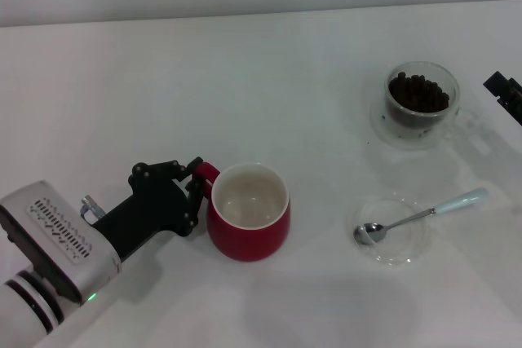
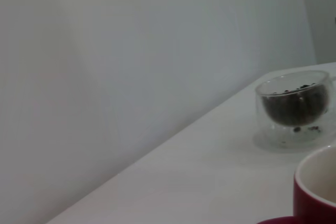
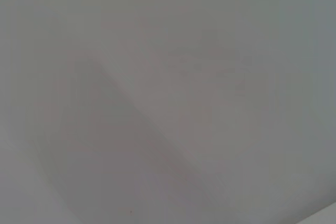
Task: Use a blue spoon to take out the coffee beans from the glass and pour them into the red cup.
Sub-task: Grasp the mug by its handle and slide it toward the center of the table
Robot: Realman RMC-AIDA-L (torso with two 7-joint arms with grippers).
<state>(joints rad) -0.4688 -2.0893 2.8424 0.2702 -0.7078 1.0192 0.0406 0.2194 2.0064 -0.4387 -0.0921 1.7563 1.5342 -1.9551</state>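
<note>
The blue spoon (image 1: pixel 422 216), slim, light and likely slippery, lay across a clear dish (image 1: pixel 392 230) right of the red cup (image 1: pixel 248 211), best pinched at its handle, while the left tool (image 1: pixel 198 186) clamped the cup's handle.

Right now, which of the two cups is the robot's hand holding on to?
The red cup: the left hand grips its handle. The glass, full of coffee beans, stands untouched farther back on the right.

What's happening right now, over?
Left claw at red cup handle. Right claw beside glass, beans inside. Blue spoon untouched on dish. Nothing blocking.
</note>
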